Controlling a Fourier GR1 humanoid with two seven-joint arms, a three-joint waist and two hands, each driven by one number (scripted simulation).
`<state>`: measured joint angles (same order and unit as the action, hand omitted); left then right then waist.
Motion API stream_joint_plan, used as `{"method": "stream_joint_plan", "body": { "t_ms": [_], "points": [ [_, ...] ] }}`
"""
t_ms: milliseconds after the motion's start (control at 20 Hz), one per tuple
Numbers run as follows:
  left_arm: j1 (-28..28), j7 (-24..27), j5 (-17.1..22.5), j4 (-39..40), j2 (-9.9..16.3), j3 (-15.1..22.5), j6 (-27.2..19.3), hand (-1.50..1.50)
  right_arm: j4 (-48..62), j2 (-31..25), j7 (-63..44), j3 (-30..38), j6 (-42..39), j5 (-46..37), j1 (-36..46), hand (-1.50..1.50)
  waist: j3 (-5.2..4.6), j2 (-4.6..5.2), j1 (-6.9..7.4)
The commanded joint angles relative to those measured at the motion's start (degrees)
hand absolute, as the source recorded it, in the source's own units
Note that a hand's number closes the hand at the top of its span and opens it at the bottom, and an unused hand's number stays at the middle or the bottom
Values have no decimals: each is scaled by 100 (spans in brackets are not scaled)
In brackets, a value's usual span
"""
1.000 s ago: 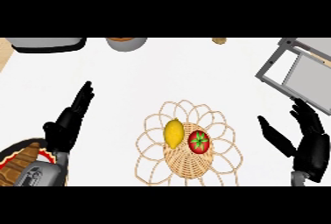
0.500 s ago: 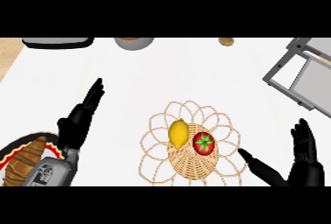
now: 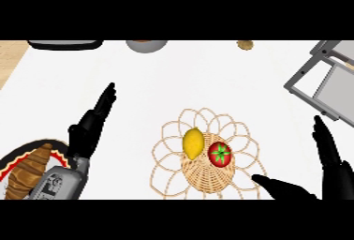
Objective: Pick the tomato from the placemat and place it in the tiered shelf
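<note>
A red tomato [image 3: 220, 154] with a green star-shaped stem lies on a woven wicker placemat [image 3: 205, 151] with looped edges, on the round woven centre of it, just beside a yellow lemon [image 3: 193, 143] that sits to its left and touches or nearly touches it. The placemat rests on the white tabletop [image 3: 180, 79], a little right of the middle of the view. The right hand [image 3: 330, 165] comes in at the lower right corner with its fingers straight and close together, the thumb [image 3: 276, 186] stretched out toward the placemat's lower right rim, close to it but not on the tomato. The left hand [image 3: 90, 126] shows at the left, its fingers straight and held close together, pointing up and away, holding nothing and well apart from the placemat. Below it, at the lower left, a croissant [image 3: 29, 169] lies on a plate [image 3: 61, 149] with a red and dark rim, partly covered by the grey forearm [image 3: 61, 185]. At the upper right edge stands the grey tiered shelf [image 3: 325, 82], only part of it in view, well apart from the tomato. Along the top edge are a dark tray-like thing [image 3: 66, 44], a grey bowl [image 3: 146, 46] and a small brown round thing [image 3: 245, 45].
</note>
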<state>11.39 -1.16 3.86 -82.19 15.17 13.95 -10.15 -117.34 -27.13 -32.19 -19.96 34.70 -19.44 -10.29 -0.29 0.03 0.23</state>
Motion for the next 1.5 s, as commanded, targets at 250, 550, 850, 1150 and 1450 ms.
{"method": "stream_joint_plan", "body": {
  "t_ms": [250,550,850,1150,1450],
  "points": [
    [45,142,4,213,-18,-24,172,0,-775,-983,-3231,-657,-2208,-736,1057,-150,-14,12,85],
    [101,-79,-180,73,-200,23,-56,0,-1055,-327,-4912,-1199,-3134,-1006,2129,-150,9,-4,57],
    [111,13,-65,201,-87,-257,117,0,-764,441,-5241,-1510,-3262,-1722,2470,-150,13,-9,-11],
    [-234,122,-169,-33,-167,-117,99,0,-309,1040,-5301,-1373,-3815,-2017,2790,-150,11,-27,9],
    [-106,9,-156,-90,-57,-268,215,0,70,1614,-4957,-1507,-3658,-2581,2424,-150,24,-19,-10]
  ]
}}
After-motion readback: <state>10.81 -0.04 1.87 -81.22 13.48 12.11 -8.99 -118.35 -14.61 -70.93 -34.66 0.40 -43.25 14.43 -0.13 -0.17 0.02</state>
